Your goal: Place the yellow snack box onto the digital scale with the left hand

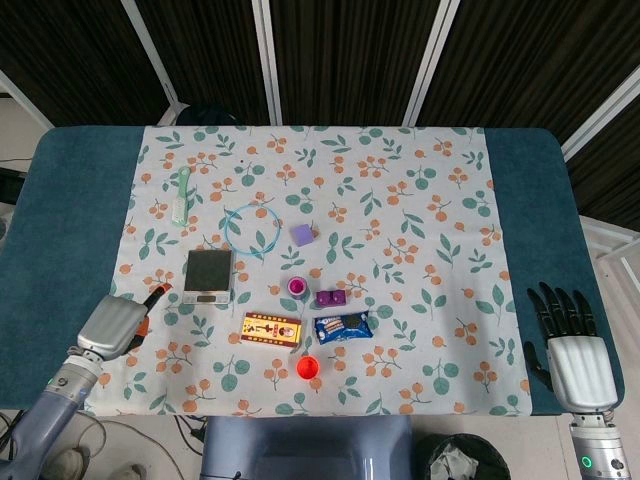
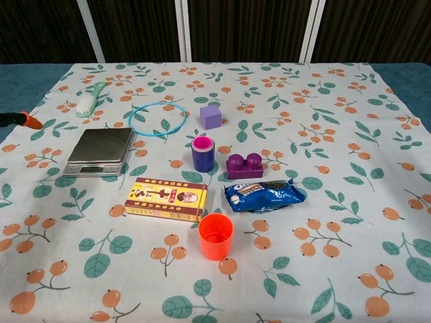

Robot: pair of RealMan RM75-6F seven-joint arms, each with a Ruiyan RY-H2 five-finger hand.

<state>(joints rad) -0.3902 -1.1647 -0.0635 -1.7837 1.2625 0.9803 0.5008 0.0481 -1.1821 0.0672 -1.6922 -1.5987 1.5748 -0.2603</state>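
The yellow snack box [image 1: 271,328] [image 2: 166,199] lies flat on the cloth near the front. The digital scale [image 1: 209,276] [image 2: 101,150] stands just behind it to the left, with its steel plate bare. My left hand [image 1: 118,322] hovers over the cloth's left edge, left of the scale and well apart from the box. It holds nothing, and one orange fingertip [image 2: 27,120] points toward the scale. My right hand [image 1: 570,345] stays open at the table's front right, fingers spread.
An orange cup [image 2: 215,236] stands in front of the box and a blue snack packet [image 2: 264,194] lies to its right. Behind are a purple cup [image 2: 203,153], a purple brick [image 2: 244,165], a purple cube [image 2: 211,116], a blue ring [image 2: 157,134] and a green brush [image 2: 89,101].
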